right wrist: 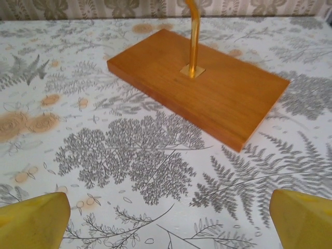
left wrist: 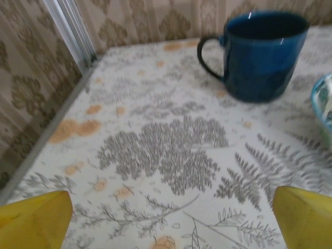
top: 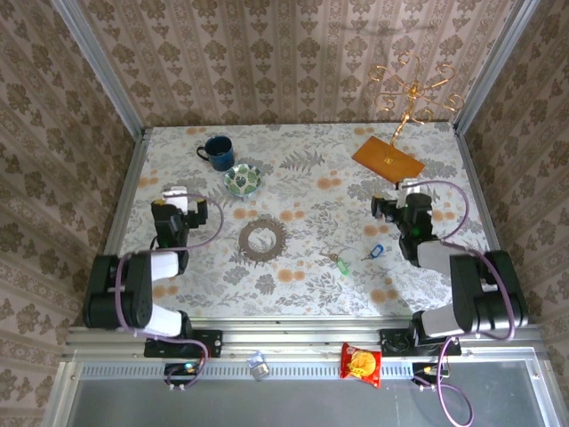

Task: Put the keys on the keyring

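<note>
**Ana:** Where are the keys?

**Ben:** In the overhead view they lie flat on the desk (top: 302, 178), a little right of and below the middle of the frame. The key with the green tag (top: 336, 261) is on the left and the key with the blue tag (top: 373, 253) on the right. They are near each other but apart.

**Ana:** And the keyring?

**Ben:** The keyring (top: 262, 240) lies flat just left of the frame's middle, to the left of both keys and apart from them. The desk's pattern shows through its open centre.

**Ana:** What about the left tool?

**Ben:** The left tool (top: 176, 196) sits at the left of the overhead frame with its jaws spread wide and nothing between them. In its wrist view the yellow fingertips (left wrist: 36, 218) fill the two bottom corners with bare desk between. A blue mug (left wrist: 259, 54) stands upright at the upper right, and the rim of a green-patterned bowl (left wrist: 324, 101) shows at the right edge.

**Ana:** And the right tool?

**Ben:** The right tool (top: 409, 191) is at the right of the overhead frame, above the blue-tagged key and apart from it. Its jaws are just as wide and it grips nothing. Its wrist view shows a wooden base (right wrist: 207, 88) in the upper middle, with a brass post (right wrist: 194, 36) rising from it.

**Ana:** Anything else?

**Ben:** A red snack packet (top: 362, 364) lies on the rail at the bottom of the overhead frame.
</note>
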Robot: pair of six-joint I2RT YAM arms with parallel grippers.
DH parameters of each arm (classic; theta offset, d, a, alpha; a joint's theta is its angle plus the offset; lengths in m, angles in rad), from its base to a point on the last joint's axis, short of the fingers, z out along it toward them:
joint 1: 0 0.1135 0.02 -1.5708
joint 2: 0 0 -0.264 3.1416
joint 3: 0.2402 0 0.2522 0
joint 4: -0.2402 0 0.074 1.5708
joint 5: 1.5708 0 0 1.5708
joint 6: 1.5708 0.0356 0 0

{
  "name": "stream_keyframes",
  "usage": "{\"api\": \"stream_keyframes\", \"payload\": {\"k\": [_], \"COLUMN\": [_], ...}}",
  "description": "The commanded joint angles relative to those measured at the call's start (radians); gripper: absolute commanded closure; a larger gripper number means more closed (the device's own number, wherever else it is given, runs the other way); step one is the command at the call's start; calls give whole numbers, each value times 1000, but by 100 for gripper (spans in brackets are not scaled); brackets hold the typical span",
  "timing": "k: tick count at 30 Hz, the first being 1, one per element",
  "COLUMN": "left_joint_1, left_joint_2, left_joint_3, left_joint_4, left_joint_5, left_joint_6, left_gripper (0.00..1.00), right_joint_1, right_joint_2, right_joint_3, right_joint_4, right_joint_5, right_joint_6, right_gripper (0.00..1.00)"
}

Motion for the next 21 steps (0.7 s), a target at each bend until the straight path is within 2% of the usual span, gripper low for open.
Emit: {"api": "stream_keyframes", "payload": {"k": [1,4,7,10,13,15,17,21], "left_joint_1": [7,7,10,9,-4,-36,-97,-238], "left_joint_2": [-174,-321,-447,-541,-601,-625,-643,-668], "left_joint_3": [10,45,79,115,146,162,174,194], "left_joint_4": [-146,-323,-509,-689,-852,-950,-1046,-1211], "left_joint_5": [21,18,74,137,193,220,224,147], "left_joint_6": [-8,-29,-68,-173,-316,-398,-464,-553], "left_gripper": [0,0,0,0,1,3,5,7], "right_joint_1": [-5,-5,-8,-10,4,56,165,388], "right_joint_2": [-140,-246,-326,-379,-398,-399,-402,-380], "right_joint_3": [94,132,157,181,181,180,199,254], "right_joint_4": [-268,-456,-651,-787,-877,-930,-997,-1061], "right_joint_5": [55,59,78,-70,-211,-258,-226,-170], "right_joint_6": [54,160,324,420,554,602,630,699], "right_gripper": [0,0,0,1,8,14,17,24]}}
